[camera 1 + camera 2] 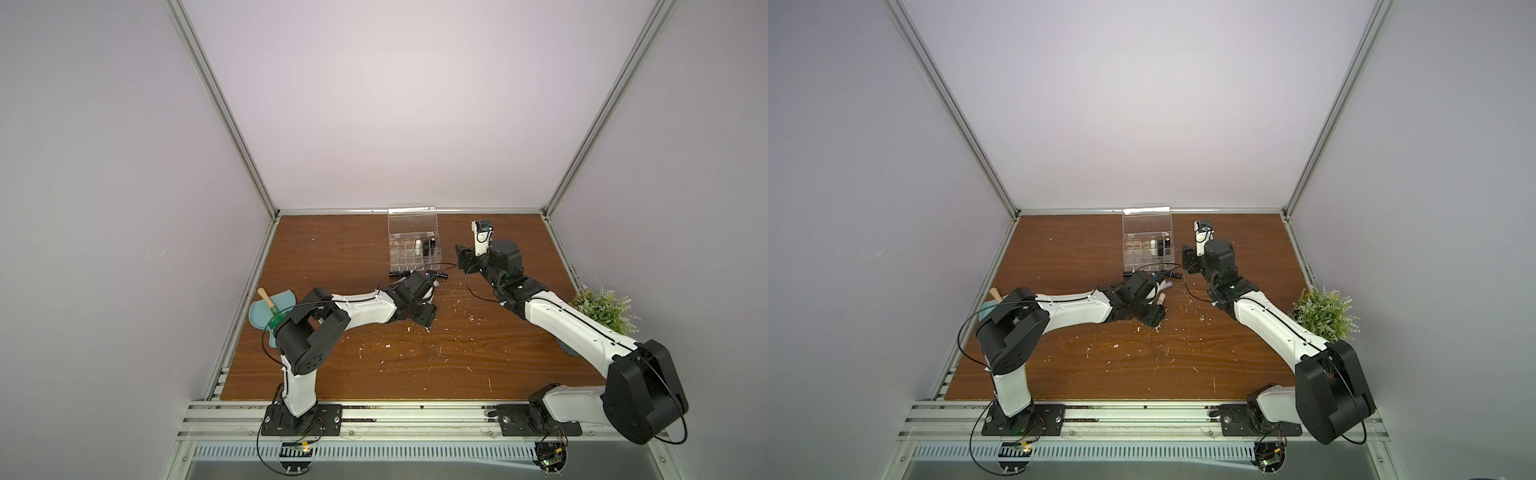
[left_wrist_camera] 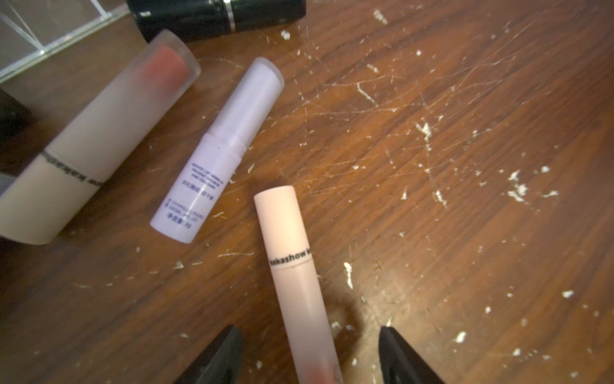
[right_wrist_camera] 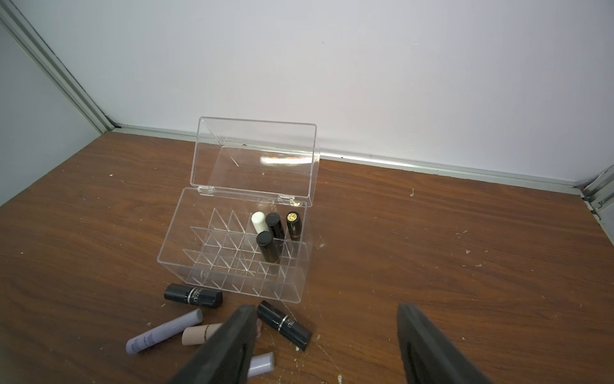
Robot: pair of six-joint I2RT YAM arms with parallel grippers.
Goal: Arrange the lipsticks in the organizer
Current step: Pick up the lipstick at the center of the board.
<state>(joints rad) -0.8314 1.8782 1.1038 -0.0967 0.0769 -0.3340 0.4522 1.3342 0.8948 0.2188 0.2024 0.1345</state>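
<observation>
in organizer point(image 3: 229, 282): four lipsticks point(image 3: 267, 251) | before it: loose lipsticks point(image 3: 193, 295)

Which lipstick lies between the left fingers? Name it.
The pale pink lipstick: it lies between the open left fingers; the lilac lipstick and beige lipstick lie outside.

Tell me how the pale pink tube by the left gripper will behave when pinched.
The pale pink tube is a smooth cylinder lying flat on the table, so a sideways nudge would probably roll it. Its shell looks rigid and light, unlikely to dent. The left gripper has open jaws that straddle it; closing off-centre may skid it.
</observation>
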